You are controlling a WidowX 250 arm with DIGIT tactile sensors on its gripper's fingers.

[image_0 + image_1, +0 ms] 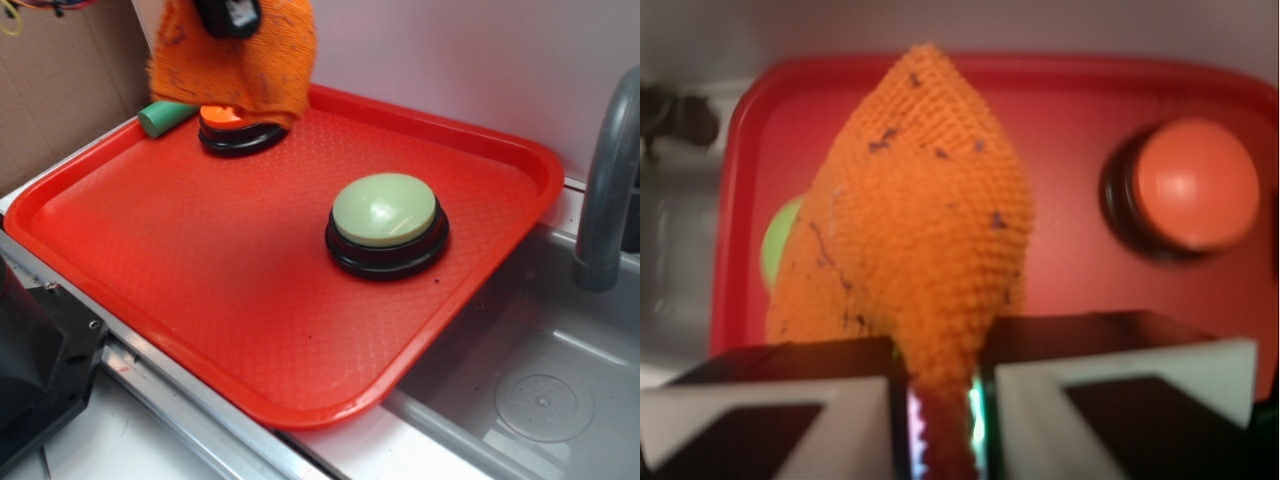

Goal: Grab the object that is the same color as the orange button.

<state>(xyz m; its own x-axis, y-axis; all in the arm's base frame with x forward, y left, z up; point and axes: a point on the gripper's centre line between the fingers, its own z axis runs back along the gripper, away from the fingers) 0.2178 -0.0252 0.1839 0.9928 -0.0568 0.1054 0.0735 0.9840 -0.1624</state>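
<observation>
My end effector (940, 400) is clamped on the orange knitted rag (915, 220), which hangs lifted above the red tray (230, 290). In the exterior view it partly hides the orange button (225, 118).

My exterior view is evenly and brightly lit, with soft light from overhead. The green button (385, 210) carries a pale sheen on its dome and throws only a faint shadow on the tray (200, 280), whose far rim shows a thin glare line. The tap (607, 180) at the right edge looks slightly soft. My wrist view is dimmer and blurred: my fingers (1120, 400) are out of focus, the rag (910, 230) is sharper, and the orange button (1195, 185) is hazy.
</observation>
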